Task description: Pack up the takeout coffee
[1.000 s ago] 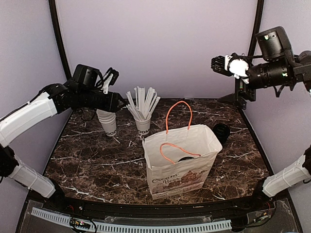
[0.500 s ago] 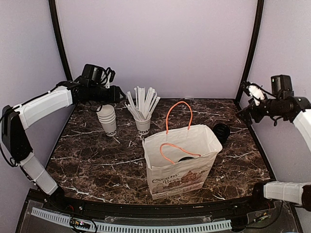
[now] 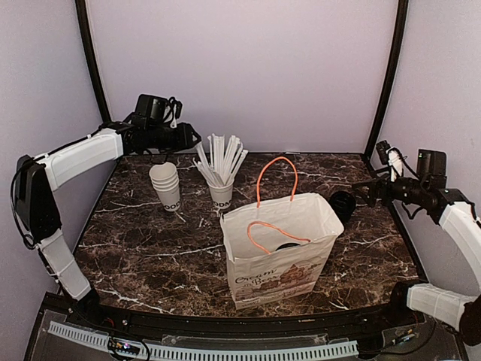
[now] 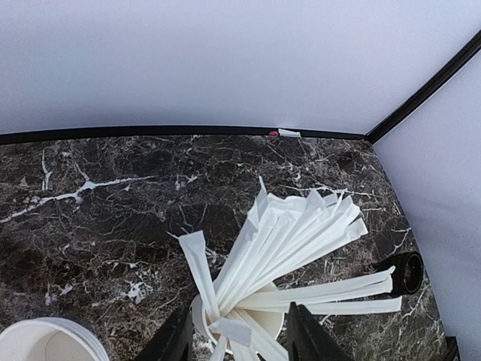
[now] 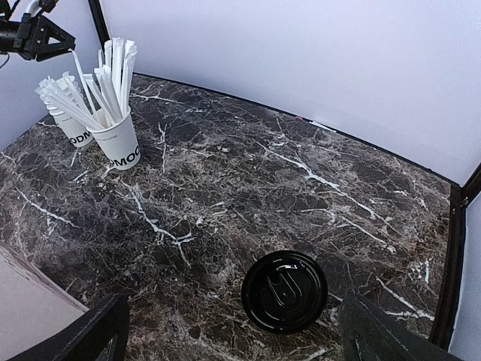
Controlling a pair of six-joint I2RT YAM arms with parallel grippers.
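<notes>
The white paper bag (image 3: 279,256) with orange handles stands open at the table's front middle. A round black lid (image 3: 285,246) shows deep inside it, which looks like the takeout coffee; the cup's white side is hidden by the bag wall. My left gripper (image 3: 194,138) is open and empty, hovering above the cup of straws (image 3: 220,192). In the left wrist view my left gripper (image 4: 239,316) frames that cup (image 4: 259,320). My right gripper (image 3: 362,192) is open and empty, well above the table at the right; in the right wrist view my right gripper (image 5: 233,316) is just short of a black lidded cup.
Stacked lidless white cups (image 3: 167,186) stand left of the straws and show in the left wrist view (image 4: 45,342). The black lidded cup stands right of the bag. Black frame posts (image 3: 385,75) and walls close in the back and sides.
My right arm has come down from high up but is still well above the table beside the black lidded cup. My left gripper has moved right and back, over the straws.
</notes>
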